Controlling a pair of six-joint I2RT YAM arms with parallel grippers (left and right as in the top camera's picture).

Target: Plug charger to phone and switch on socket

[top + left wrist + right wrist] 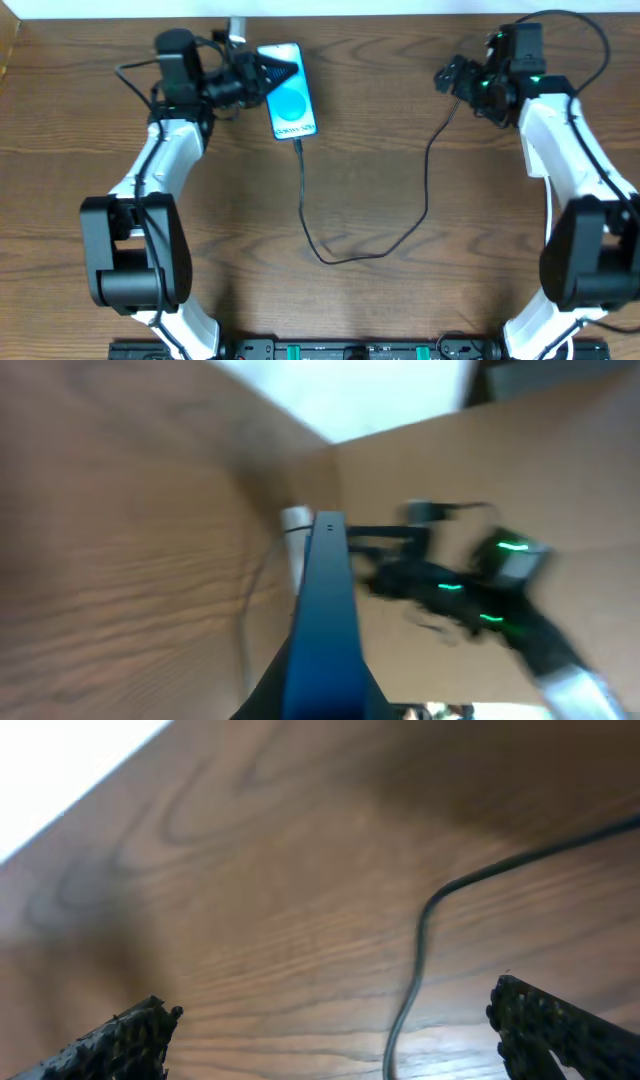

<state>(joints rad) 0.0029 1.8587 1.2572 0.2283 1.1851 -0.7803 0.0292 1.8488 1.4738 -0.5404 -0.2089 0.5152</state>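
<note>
Seen from overhead, the left gripper is closed on the phone, clamping the upper part of the long edge that faces the left arm. The phone's bright blue screen, with its lighter blue circle, faces the overhead camera, and the handset sits slightly askew. It is lifted off the wooden table.

In the blurred left wrist view the phone appears edge-on, a blue slab rising from between the gripper's dark fingers. A small white object stands just beside the phone's top end; what it is cannot be made out.

The black charger cable meets the phone's lower short edge, though whether its plug is fully seated cannot be told. From there it runs straight away from the phone, bends, sweeps out to the side opposite the left gripper and climbs back level with the phone, where it passes out of sight under the right gripper.

The right gripper is well apart from the phone, its jaws spread wide with nothing in them. Its wrist view shows the two fingertips far apart, with bare wood and a stretch of the cable beyond them.
</note>
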